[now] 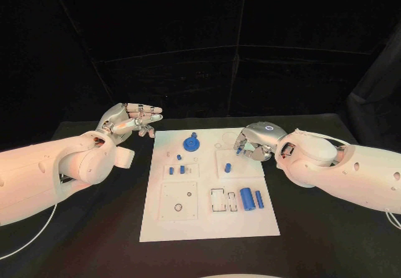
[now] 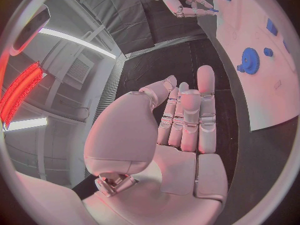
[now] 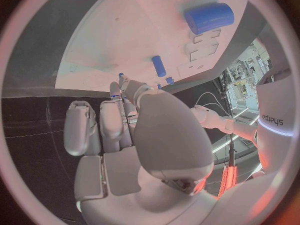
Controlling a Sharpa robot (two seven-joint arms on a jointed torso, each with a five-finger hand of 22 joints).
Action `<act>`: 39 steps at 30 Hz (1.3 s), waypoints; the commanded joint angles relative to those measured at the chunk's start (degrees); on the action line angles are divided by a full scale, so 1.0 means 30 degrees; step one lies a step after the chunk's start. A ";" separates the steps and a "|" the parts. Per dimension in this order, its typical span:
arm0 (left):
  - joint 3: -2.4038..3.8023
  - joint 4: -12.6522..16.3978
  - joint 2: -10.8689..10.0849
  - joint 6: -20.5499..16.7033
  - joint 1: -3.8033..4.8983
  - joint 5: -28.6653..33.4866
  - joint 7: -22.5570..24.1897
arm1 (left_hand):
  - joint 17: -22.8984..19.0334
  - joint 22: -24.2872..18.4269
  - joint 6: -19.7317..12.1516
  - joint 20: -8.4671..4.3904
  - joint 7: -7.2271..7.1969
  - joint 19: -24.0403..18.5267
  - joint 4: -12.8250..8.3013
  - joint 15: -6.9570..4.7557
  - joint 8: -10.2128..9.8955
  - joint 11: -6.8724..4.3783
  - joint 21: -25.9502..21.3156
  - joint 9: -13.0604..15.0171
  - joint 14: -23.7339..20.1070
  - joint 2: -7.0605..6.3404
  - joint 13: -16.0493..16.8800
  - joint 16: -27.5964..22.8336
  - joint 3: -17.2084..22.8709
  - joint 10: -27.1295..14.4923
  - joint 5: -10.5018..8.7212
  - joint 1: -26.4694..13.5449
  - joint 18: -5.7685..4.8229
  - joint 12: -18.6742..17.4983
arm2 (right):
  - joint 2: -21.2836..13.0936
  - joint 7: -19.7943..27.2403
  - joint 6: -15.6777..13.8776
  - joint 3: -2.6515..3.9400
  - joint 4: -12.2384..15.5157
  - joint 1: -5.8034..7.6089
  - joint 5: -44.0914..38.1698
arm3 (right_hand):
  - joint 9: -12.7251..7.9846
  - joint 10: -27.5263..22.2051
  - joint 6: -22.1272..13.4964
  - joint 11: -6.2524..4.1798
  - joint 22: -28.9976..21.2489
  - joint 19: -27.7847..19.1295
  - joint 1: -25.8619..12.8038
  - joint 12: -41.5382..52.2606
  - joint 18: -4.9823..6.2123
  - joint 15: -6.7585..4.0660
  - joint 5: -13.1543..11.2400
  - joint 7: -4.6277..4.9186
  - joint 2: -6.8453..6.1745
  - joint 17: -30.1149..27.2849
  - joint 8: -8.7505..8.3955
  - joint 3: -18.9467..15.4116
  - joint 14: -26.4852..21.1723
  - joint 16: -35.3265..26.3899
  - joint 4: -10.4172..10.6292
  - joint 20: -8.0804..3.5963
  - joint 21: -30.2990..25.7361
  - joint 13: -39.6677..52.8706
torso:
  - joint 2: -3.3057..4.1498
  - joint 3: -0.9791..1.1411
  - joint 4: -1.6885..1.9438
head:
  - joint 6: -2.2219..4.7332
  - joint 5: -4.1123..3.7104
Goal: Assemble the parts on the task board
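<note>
Right hand (image 1: 253, 143) at board's (image 1: 209, 223) far right edge, fingers curled, seemingly pinching a small blue part (image 1: 239, 150), grip unclear; left hand (image 1: 132, 120) empty, fingers loosely apart, off far left corner; next: likely seat that part.

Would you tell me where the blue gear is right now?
In the head view, the blue gear lies near the task board's far edge, between the left hand and right hand.

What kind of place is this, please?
Probably a robotics test lab: a black table holds a white task board with small blue parts, black curtains hang behind, and each robot hand hovers nearby.
</note>
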 commanded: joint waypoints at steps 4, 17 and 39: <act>0.0013 -0.0025 0.0013 -0.0092 0.0022 0.0295 0.0094 | -0.0015 -0.0022 -0.0039 0.0017 0.0085 -0.0169 -0.0053 0.0000 0.0021 0.0072 -0.0130 -0.0023 -0.0123 0.0184 -0.0014 -0.0065 -0.0050 0.0010 0.0014 0.0025 0.0097 0.0068 | -0.0213 0.0464 -0.1818 0.0034 0.1423 0.0051 0.1379 | -0.0023 -0.0057 -0.0076 0.0100 0.0379 0.0183 -0.0313 -0.0121 -0.0181 -0.0006 0.0166 0.0167 -0.0012 -0.0001 -0.0042 0.0310 0.0473 0.0102 -0.0150 0.0035 0.0109 0.0018 | 0.0001 -0.0002 0.0017 | -0.0072 0.0193; 0.0015 0.0012 0.0233 -0.0011 0.0021 0.0593 0.0143 | -0.0026 -0.0032 -0.0066 0.0023 0.0096 -0.0170 -0.0064 0.0008 0.0013 0.0079 -0.0143 -0.0026 -0.0127 0.0200 -0.0016 -0.0063 -0.0050 -0.0014 0.0017 0.0037 0.0096 0.0073 | 0.2358 0.0847 -0.0943 -0.0021 0.2559 -0.0303 0.2263 | -0.0043 -0.0163 -0.0223 0.0165 0.0393 0.0171 -0.0547 -0.0197 -0.0180 0.0043 0.0227 0.0236 -0.0009 -0.0061 -0.0079 0.0591 0.0458 0.0112 -0.0329 0.0074 0.0126 0.0010 | -0.0025 -0.0064 0.0043 | -0.0343 0.0830; 0.0020 0.0028 0.0523 0.0091 0.0033 0.0773 0.0157 | -0.0077 -0.0043 -0.0101 0.0030 0.0112 -0.0172 -0.0081 0.0018 0.0001 0.0093 -0.0158 -0.0030 -0.0147 0.0194 -0.0020 -0.0081 -0.0062 -0.0049 0.0016 0.0044 0.0095 0.0078 | 0.4519 0.0018 0.1499 -0.0531 0.1528 -0.1697 -0.0027 | -0.0042 -0.0185 -0.0258 0.0183 0.0357 0.0136 -0.0671 -0.0209 -0.0170 0.0062 0.0196 0.0257 -0.0018 -0.0118 -0.0073 0.0632 0.0446 0.0091 -0.0369 0.0092 0.0107 0.0014 | -0.0001 -0.0075 0.0036 | -0.0660 0.1573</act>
